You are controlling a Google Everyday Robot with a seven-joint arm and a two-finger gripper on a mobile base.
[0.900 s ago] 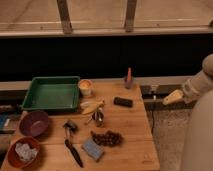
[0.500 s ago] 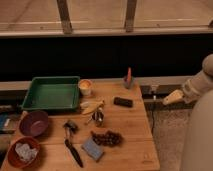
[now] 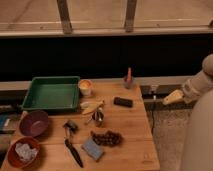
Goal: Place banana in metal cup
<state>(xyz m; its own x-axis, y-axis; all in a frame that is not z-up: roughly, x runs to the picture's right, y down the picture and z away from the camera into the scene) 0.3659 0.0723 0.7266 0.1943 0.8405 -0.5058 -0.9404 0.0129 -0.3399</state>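
- Versus 0.9 s and 0.5 s ago: no change seen; hand (image 3: pixel 172 97) in the same spot, every item on the surface (image 3: pixel 131 131) where it was
- Hand: off the right edge of the surface, level with the black block (image 3: pixel 123 102), at the end of the pale arm (image 3: pixel 197 85); how far open it is cannot be told; nothing seen in its hold
- Banana (image 3: pixel 91 106): lying on the surface near the middle, below the cream-yellow cup (image 3: pixel 85 87), just beside the metal cup (image 3: pixel 98 117); touching or not, cannot tell; not in the cup
- Surface: light wooden top, grain running left to right
- Room: dark band behind the surface, pale panels with two upright posts above it, speckled floor at right
- Count: 1 banana, 1 metal cup, 1 cream-yellow cup, 1 black block, 1 green tray (image 3: pixel 50 80) at back left
- Count, bowls: 2, a purple bowl (image 3: pixel 33 122) and a red-brown bowl (image 3: pixel 11 155) with something white inside, both at the left edge
- Count, front: 1 dark grape cluster (image 3: pixel 106 137), 1 blue sponge (image 3: pixel 92 148), 1 black-handled tool (image 3: pixel 73 152)
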